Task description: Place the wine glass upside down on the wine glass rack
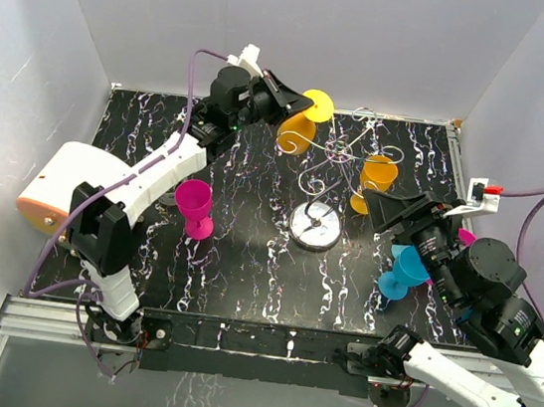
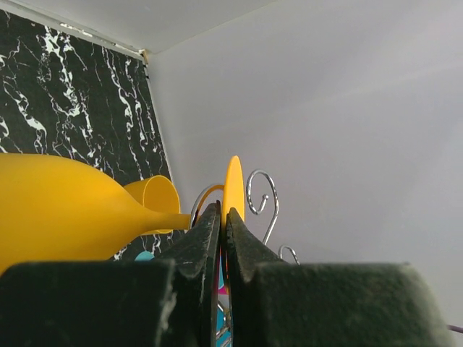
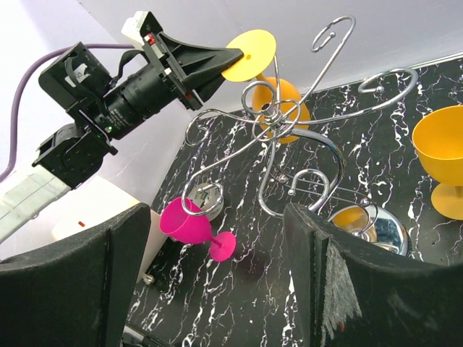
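mid-task: the left gripper point(image 1: 284, 96) is clamped on the foot of the yellow wine glass point(image 1: 297, 134), held foot-up just beside the wine glass rack point(image 1: 341, 162) (not yet hung on 1 arm, i judge). hooking and releasing remain; the right gripper point(image 1: 399, 208) gapes idle.

The yellow wine glass point(image 1: 297, 133) and the wine glass rack point(image 1: 315, 224)
We saw the glass clamped at its foot in the left gripper point(image 1: 294, 99), bowl tilted down; the silver wire rack stood upright just beyond the fingertips, its curled arms beside the bowl.
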